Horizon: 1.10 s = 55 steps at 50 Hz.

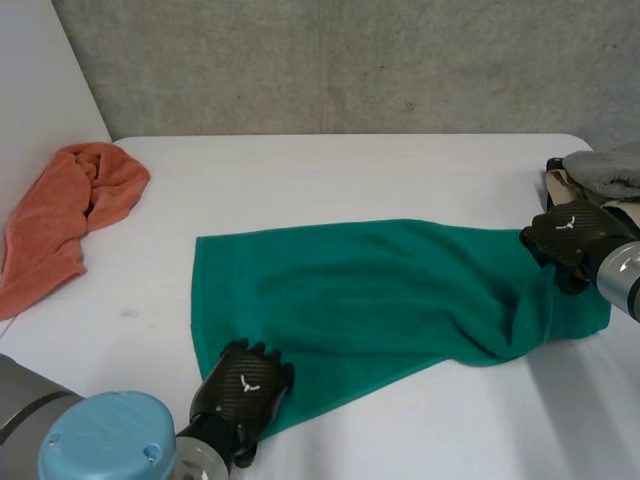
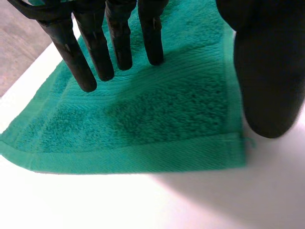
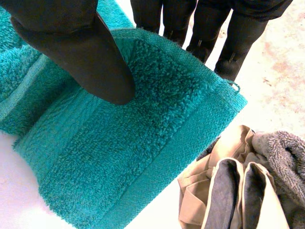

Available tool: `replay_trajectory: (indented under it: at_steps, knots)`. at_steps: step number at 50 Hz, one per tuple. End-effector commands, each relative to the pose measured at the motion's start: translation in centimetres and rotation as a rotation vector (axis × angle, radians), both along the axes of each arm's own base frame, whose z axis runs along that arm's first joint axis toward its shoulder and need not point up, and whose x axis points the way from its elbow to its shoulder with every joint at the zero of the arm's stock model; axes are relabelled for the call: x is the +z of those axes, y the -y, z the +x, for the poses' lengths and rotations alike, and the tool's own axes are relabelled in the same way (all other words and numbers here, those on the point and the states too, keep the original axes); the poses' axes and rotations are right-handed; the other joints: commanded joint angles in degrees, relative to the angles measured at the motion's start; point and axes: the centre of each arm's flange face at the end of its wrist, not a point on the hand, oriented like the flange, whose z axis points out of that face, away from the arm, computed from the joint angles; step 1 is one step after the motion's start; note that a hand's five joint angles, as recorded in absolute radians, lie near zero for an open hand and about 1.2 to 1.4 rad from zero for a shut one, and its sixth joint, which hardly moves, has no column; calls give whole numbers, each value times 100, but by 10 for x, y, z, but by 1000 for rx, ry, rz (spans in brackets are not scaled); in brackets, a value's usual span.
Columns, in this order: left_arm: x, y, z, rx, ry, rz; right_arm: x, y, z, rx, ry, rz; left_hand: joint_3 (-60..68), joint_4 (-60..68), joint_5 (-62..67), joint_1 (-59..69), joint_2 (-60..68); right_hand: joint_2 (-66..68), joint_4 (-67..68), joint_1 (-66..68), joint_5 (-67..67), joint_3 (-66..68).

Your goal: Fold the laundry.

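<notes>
Laundry is lying before us on the white table [image 1: 350, 170]: a green rectangular terry towel [image 1: 380, 290] is stretching across the middle, from the near side by the robot's left arm out toward its right arm. We are seeing the left hand [image 1: 245, 385] sitting at the towel's near corner. In the left wrist view its fingers [image 2: 95, 43] are reaching out straight and relaxed over the green pile, gripping nothing, while the thumb is hanging just beside the hemmed side edge, above the bare table [image 2: 143, 205]. The towel [image 2: 167, 109] is lying flat there, its corner squared off. We are finding the right hand [image 1: 575, 235] at the opposite far corner, where the cloth is bunching into folds and pulling toward it. In the right wrist view the thumb [image 3: 81, 43] is pressing down on the towel [image 3: 119, 157] while the fingers are standing behind its raised edge, so the hand is pinching that corner. Just beside this corner a heap of grey and beige garments [image 3: 228, 191] is resting on the table [image 3: 286, 52], at its right edge in the head view. A crumpled orange cloth [image 1: 70, 215] is lying well apart at the table's left edge.
</notes>
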Motion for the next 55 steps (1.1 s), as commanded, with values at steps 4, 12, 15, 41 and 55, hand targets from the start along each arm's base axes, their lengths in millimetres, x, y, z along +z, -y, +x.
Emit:
replay_trajectory:
  at_steps: [4, 12, 15, 41, 55]
  knots:
    - [-9, 26, -5, 20, 16, -94, -1, -6, 3, 18, 2, 6, 837, 841, 918, 890, 844, 1242, 1134, 1496, 1194, 1190]
    - [-8, 46, -6, 41, 25, -158, 0, -7, 4, 21, 2, 6, 1106, 1110, 1187, 1159, 1113, 1242, 1134, 1496, 1194, 1190]
    - [-5, 53, -7, 52, 14, -168, -1, -7, 4, 21, 2, 7, 1139, 1144, 1221, 1193, 1146, 1242, 1134, 1496, 1194, 1190]
    - [3, 88, -12, 74, -29, -188, -2, -8, 4, 24, -1, 7, 2649, 2654, 2730, 2703, 2656, 1242, 1134, 1496, 1194, 1190]
    - [22, 73, -18, -25, -91, -139, 3, -9, 2, 21, -2, -7, 1409, 1414, 1491, 1463, 1416, 1242, 1134, 1496, 1194, 1190]
